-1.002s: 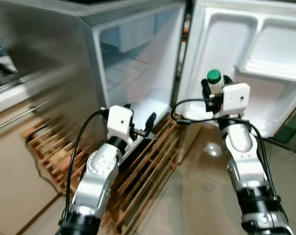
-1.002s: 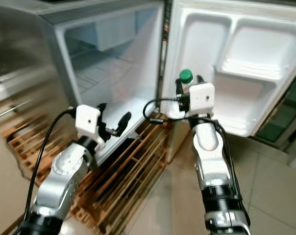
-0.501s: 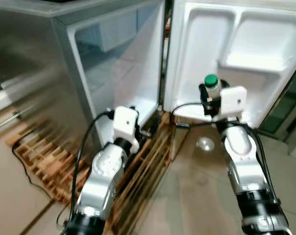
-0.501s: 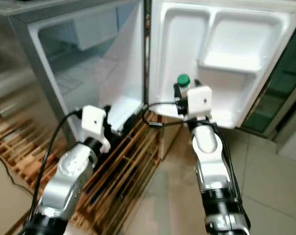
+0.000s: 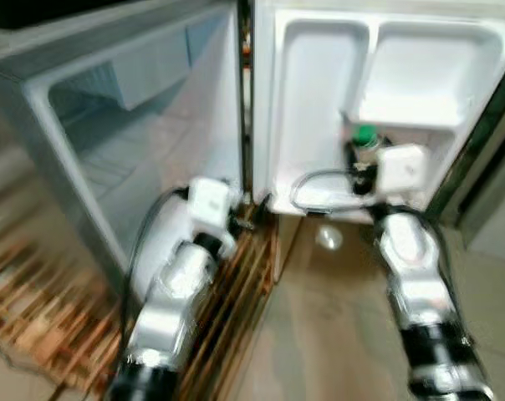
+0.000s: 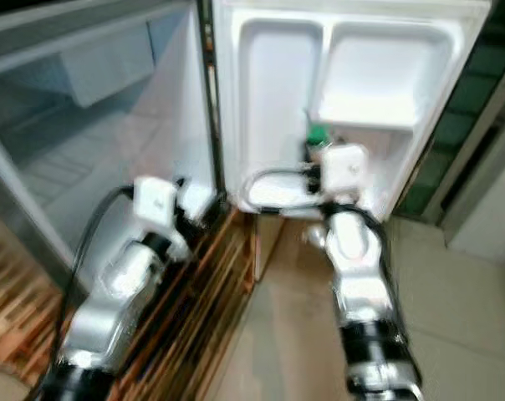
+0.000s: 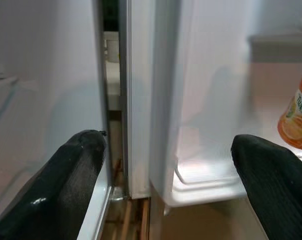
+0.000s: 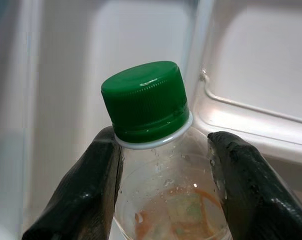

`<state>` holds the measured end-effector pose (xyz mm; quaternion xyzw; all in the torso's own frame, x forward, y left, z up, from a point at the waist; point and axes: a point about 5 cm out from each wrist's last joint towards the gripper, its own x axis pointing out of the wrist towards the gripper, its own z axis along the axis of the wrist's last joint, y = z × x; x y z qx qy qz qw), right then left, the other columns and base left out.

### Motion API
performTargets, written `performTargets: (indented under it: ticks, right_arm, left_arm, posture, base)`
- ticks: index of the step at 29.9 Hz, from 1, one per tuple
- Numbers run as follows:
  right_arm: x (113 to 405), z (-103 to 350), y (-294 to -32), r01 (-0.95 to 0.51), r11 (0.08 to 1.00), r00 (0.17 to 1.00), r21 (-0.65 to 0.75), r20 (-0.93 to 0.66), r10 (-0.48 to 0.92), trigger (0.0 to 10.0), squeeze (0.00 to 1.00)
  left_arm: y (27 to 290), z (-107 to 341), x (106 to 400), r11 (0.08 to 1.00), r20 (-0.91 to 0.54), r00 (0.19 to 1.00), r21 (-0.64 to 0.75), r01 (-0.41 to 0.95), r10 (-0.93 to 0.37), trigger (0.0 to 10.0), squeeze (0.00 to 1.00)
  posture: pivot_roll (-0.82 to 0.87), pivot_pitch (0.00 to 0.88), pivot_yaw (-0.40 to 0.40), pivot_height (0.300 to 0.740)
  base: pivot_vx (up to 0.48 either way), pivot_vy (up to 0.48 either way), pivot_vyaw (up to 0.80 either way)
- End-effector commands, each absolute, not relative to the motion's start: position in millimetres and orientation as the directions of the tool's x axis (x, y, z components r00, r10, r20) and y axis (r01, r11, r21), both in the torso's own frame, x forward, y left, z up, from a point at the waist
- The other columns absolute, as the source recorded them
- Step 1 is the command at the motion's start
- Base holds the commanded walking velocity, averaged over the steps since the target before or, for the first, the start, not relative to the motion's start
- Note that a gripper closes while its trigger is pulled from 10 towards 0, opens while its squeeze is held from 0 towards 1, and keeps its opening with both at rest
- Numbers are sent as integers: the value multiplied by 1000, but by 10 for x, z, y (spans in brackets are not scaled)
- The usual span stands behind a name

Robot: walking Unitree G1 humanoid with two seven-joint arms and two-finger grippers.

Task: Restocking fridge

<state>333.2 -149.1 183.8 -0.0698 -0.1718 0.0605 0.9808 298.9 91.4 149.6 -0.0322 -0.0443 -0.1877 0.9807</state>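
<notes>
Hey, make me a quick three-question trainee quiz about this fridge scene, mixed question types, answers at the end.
1. True or false: the right tool grips a bottle with a green cap.
2. Multiple choice: the fridge door is A) shut B) open C) removed.
3. Fill in: the left tool is ____, its fingers apart near the door's bottom shelf.

Key: 1 true; 2 B; 3 open.
</notes>
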Motion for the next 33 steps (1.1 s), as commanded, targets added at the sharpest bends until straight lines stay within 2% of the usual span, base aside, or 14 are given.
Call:
performTargets:
  ticks: [1,3,8,15,20,25,27,33]
  right_arm:
    - [3356,1918,-1520,-102,984,928,-146,343,147,10000,0]
    - [3370,1955,-1456,-141,982,921,-128,346,177,10000,0]
    - [3437,1991,-1386,-170,980,918,-108,343,197,10000,0]
    - [3580,2040,-1319,-183,981,917,-59,350,192,10000,0]
    - [3714,2085,-1326,-146,987,918,-67,362,160,10000,0]
    - [3752,2099,-1372,-116,991,917,-64,376,132,10000,0]
    - [3742,2084,-1364,-116,991,917,-61,377,131,10000,0]
    - [3733,2009,-1326,-136,989,918,-52,368,145,10000,0]
  left_arm:
    - [860,1504,2983,921,100,921,-66,384,-377,10000,0]
    - [868,1502,2978,924,98,925,-74,375,-368,10000,0]
    - [885,1496,2953,922,86,920,-36,386,-382,10000,0]
    - [856,1510,2828,862,83,858,39,505,-507,10000,0]
    - [863,1478,2733,794,47,795,117,596,-604,10000,0]
    - [906,1397,2692,787,11,822,294,542,-569,10000,0]
    - [912,1417,2655,808,37,813,144,572,-582,10000,0]
    - [921,1458,2699,861,83,857,42,507,-509,10000,0]
  posture:
    - [-119,0,32,740]
    - [-116,0,30,740]
    - [-102,0,25,740]
    - [-53,0,38,740]
    - [-10,0,52,740]
    - [5,0,53,740]
    - [2,1,53,740]
    - [-10,4,51,740]
  base:
    - [480,0,0]
    - [465,0,0]
    - [0,0,0]
    - [0,0,0]
    - [0,0,0]
    - [0,0,0]
    - [0,0,0]
    - [299,-367,0]
